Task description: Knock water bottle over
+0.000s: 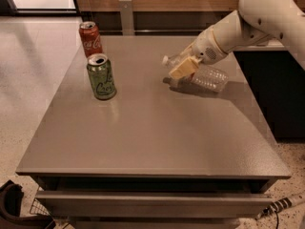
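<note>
The water bottle [206, 75] is clear ribbed plastic with a white cap. It lies tilted far over toward the left, nearly on its side, on the right part of the grey table [147, 128]. My gripper [183, 67], with pale yellow fingers, is at the bottle's neck end, touching or just in front of it. The white arm reaches in from the upper right. The bottle's neck is partly hidden behind the fingers.
A green can [101, 77] stands upright at the table's left-middle. A red cola can [90, 39] stands behind it at the far left corner. A dark counter sits to the right of the table. A drawer front runs below the table's near edge.
</note>
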Robot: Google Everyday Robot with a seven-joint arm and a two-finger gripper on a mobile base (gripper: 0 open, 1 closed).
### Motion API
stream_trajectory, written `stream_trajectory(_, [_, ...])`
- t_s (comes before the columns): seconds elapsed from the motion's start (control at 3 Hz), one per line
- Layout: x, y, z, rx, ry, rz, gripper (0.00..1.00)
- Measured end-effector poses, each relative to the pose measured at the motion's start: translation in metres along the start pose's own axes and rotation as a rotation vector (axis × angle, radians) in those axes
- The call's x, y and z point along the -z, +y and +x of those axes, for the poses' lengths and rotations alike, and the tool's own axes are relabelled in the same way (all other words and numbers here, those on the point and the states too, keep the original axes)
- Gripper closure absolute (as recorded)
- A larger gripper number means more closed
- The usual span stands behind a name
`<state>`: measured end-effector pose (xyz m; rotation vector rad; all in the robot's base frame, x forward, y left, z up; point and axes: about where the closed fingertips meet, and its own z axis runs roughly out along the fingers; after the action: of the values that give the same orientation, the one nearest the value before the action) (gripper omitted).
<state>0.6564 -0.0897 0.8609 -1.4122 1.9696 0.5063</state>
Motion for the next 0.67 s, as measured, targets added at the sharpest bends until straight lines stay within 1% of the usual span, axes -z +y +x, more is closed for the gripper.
stream_trajectory(0.33, [-0.0266,0.01,0.0027,-0.009,-0.01,-0.073,1.0])
stream_trajectory(0.67, [-0.0317,0.0118,0.0031,-0.01,-0.009,-0.085,0.86])
